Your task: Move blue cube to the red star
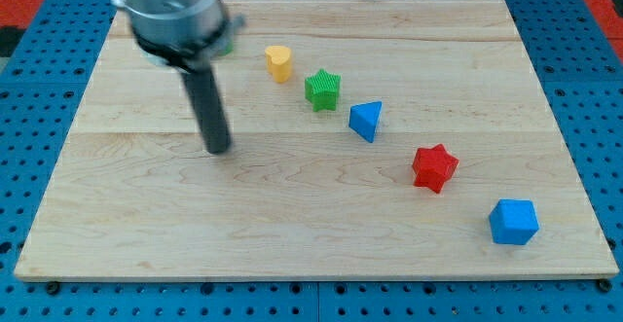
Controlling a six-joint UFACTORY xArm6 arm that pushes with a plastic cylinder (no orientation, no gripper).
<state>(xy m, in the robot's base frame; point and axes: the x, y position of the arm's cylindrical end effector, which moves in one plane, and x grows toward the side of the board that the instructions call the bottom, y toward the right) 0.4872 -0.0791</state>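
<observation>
On a wooden table [292, 215], my tip [220, 149], a bare rod with no hand and holding nothing, stands well left of the blue cube [513, 221] at the near right, a light, rigid block likely best pushed from its right face toward the nearby red star [434, 167].

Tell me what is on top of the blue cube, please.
Nothing rests on the blue cube; its top face is bare. My tip is far toward the view's left. What lies under the cube is covered by it.
</observation>
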